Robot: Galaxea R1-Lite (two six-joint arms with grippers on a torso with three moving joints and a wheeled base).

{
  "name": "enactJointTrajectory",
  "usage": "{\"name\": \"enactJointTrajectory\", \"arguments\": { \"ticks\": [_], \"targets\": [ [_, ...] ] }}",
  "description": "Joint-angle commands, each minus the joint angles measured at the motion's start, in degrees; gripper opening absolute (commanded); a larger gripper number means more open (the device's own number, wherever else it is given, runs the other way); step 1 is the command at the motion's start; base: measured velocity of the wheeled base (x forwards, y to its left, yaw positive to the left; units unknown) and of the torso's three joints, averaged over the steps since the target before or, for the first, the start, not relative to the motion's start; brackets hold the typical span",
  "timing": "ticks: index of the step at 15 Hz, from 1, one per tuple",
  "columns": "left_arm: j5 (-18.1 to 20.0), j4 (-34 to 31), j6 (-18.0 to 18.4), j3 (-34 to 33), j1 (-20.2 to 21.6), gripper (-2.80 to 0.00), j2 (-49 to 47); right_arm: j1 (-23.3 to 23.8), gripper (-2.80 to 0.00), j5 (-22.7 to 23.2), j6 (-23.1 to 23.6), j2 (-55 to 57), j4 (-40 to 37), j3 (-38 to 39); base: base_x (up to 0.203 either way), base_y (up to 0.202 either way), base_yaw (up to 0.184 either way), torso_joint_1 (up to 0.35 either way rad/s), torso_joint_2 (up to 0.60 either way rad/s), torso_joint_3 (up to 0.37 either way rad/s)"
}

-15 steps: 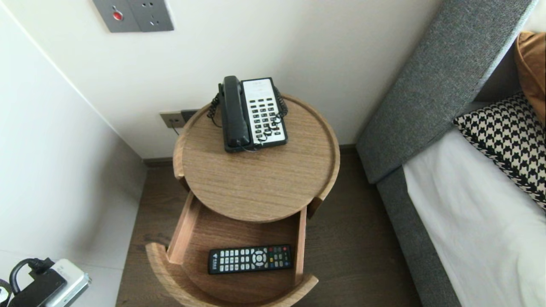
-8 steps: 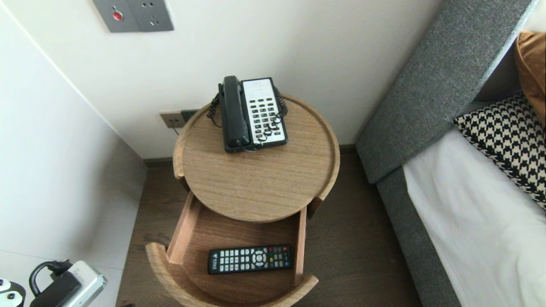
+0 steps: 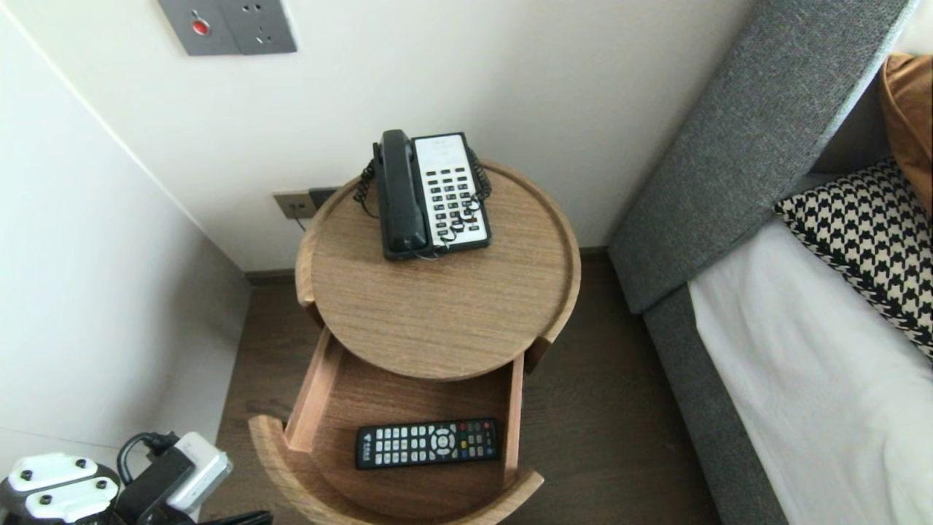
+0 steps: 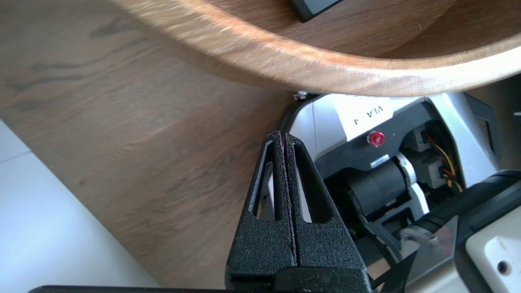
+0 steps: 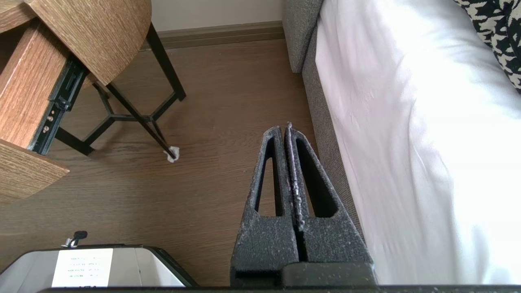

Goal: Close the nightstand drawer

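Now, starting at the far left, my left arm (image 3: 171, 474) is further into the lower corner of the head view than it was a second ago. Then only its white block and black cable showed at the edge; now a white-capped joint shows behind them, and the block sits nearer the curved front of the drawer (image 3: 313, 408). From the wrist camera, the left gripper (image 4: 283, 136) has its two black fingers pressed flat together with nothing between them. It hangs over the wooden floor (image 4: 122, 142) just outside the drawer's rounded front, with the robot base (image 4: 407, 122) beside it.

Moving right, the drawer stands pulled out from under the round table (image 3: 452, 313), exactly as before. The remote control (image 3: 428, 442) lies flat on the drawer's bottom, lengthwise across it and close to the front wall; it has not shifted. The telephone (image 3: 431, 193) sits at the back of the tabletop, handset in its cradle, unchanged.

Further right come the grey-framed bed (image 3: 816, 379) and the black-and-white patterned pillow (image 3: 867, 233), both as they were.

Last, the right gripper (image 5: 286, 128) shows only in its own wrist camera. Its fingers are closed on each other and empty, hanging over the floor between the table's black legs and the bed's edge.
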State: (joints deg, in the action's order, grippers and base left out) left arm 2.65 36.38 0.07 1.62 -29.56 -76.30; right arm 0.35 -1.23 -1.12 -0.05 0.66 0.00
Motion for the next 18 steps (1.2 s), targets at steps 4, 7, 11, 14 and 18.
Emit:
{"name": "enactJointTrajectory", "arguments": {
  "ticks": [4,7,11,14,18],
  "targets": [
    [-0.2,2.3,-2.1,4.3,-2.7,-2.80,-7.7,0.0,-2.80,0.0,0.1,-0.6,0.0,0.3,0.000,0.000,0.000,0.000,0.00,0.000],
    [-2.5,5.9,-5.4,6.3,-4.5,-2.80,-11.0,0.0,-2.80,0.0,0.0,-0.6,0.0,0.3,0.000,0.000,0.000,0.000,0.00,0.000],
    [-5.9,11.1,-13.3,9.4,-6.5,-2.80,-16.6,0.0,-2.80,0.0,0.0,-0.6,0.0,0.3,0.000,0.000,0.000,0.000,0.00,0.000],
    [-8.6,11.6,-16.2,12.6,-7.8,-2.80,-19.7,0.0,-2.80,0.0,0.0,-0.6,0.0,0.3,0.000,0.000,0.000,0.000,0.00,0.000],
    [-11.1,11.6,-20.0,17.0,-8.1,-2.80,-22.3,0.0,-2.80,0.0,0.0,-0.6,0.0,0.3,0.000,0.000,0.000,0.000,0.00,0.000]
  ]
}}
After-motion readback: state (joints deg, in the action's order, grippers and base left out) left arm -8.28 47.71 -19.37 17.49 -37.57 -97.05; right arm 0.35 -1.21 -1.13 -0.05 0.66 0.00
